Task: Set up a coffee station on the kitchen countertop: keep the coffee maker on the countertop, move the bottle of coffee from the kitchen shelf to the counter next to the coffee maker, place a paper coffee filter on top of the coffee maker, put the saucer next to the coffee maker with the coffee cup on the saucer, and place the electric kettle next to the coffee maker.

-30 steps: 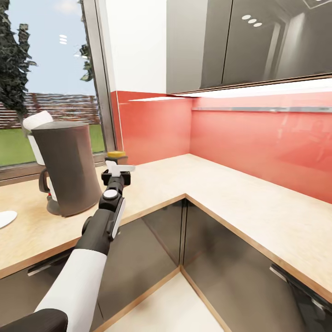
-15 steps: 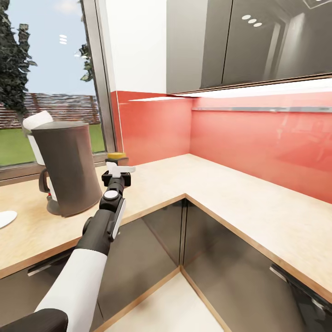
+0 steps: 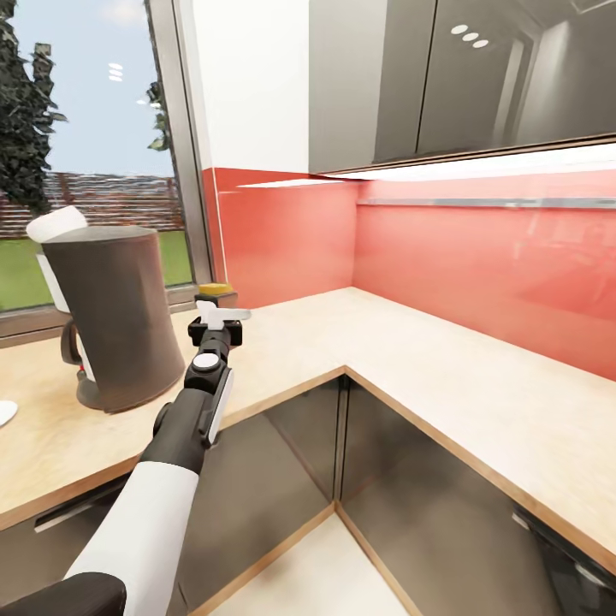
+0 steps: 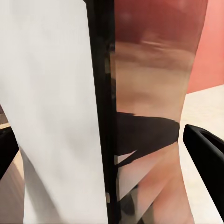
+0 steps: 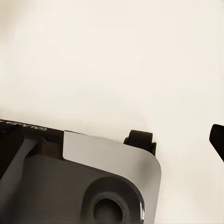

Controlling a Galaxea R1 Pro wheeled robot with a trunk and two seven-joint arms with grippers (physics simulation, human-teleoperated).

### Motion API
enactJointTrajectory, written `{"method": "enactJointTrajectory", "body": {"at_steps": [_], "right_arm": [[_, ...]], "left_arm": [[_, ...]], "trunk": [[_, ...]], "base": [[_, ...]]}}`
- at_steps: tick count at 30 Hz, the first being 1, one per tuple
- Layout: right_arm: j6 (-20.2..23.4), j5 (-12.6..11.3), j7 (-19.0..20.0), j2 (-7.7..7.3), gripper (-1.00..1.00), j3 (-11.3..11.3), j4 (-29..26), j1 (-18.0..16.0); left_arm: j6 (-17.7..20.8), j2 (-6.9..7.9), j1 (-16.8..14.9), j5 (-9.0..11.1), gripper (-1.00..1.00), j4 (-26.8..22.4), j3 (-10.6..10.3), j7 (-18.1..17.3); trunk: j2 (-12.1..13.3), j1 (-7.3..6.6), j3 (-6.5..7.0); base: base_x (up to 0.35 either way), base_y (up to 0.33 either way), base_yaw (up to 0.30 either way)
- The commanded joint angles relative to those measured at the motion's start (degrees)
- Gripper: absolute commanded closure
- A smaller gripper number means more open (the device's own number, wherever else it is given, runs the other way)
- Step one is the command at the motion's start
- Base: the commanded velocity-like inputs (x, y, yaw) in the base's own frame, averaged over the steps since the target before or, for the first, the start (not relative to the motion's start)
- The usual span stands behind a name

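My left gripper (image 3: 219, 318) reaches over the kitchen countertop (image 3: 411, 342), shut on the bottle of coffee, whose yellow-gold cap (image 3: 216, 289) pokes up just beyond the fingers. In the left wrist view the bottle of coffee (image 4: 144, 93) sits between the two dark fingers (image 4: 205, 154), pale label on one side and glossy dark body on the other. The dark grey coffee maker (image 3: 115, 316) stands on the counter just left of the bottle, its white part (image 3: 53, 227) behind. A sliver of the saucer (image 3: 3, 412) shows at the left edge. My right gripper (image 5: 179, 140) is open, with nothing between its fingers.
The counter turns a corner under a red backsplash (image 3: 479, 265). Glossy grey wall cabinets (image 3: 428, 77) hang above it. A window (image 3: 85, 154) stands behind the coffee maker. Dark cabinet fronts (image 3: 282, 462) and pale floor (image 3: 325, 573) lie below. The right wrist view looks down on a part of my own body (image 5: 70, 186).
The whole picture has spread outward a little, so the camera moved. My left gripper and the bottle hold the same pose beside the coffee maker.
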Motion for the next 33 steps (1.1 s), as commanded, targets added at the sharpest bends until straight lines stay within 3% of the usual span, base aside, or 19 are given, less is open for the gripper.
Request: {"method": "enactJointTrajectory", "body": {"at_steps": [1,17,24,33], "right_arm": [[-0.3,0.6,0.0,-0.05,-1.00,-0.5,0.1,-0.1],[-0.3,0.6,0.0,-0.04,-1.00,-0.5,0.1,-0.1],[-0.4,0.6,0.0,-0.03,-1.00,-0.5,0.1,-0.1],[-0.3,0.6,0.1,-0.06,-1.00,-0.5,0.1,-0.1]], "left_arm": [[0.4,-0.01,0.0,-0.5,1.00,-0.1,-0.1,0.1],[0.5,-0.01,0.0,-0.6,1.00,-0.1,-0.1,0.3],[0.5,-0.01,0.0,-0.5,1.00,0.0,-0.1,3.8],[0.5,-0.01,0.0,-0.4,1.00,0.0,-0.1,4.5]], "trunk": [[0.0,0.00,-0.06],[0.0,0.00,-0.06],[0.0,0.00,-0.06],[0.0,0.00,-0.06]], "base": [[0.043,0.000,0.000],[0.079,0.000,0.000],[0.005,0.000,0.086],[0.000,0.000,0.026]]}}
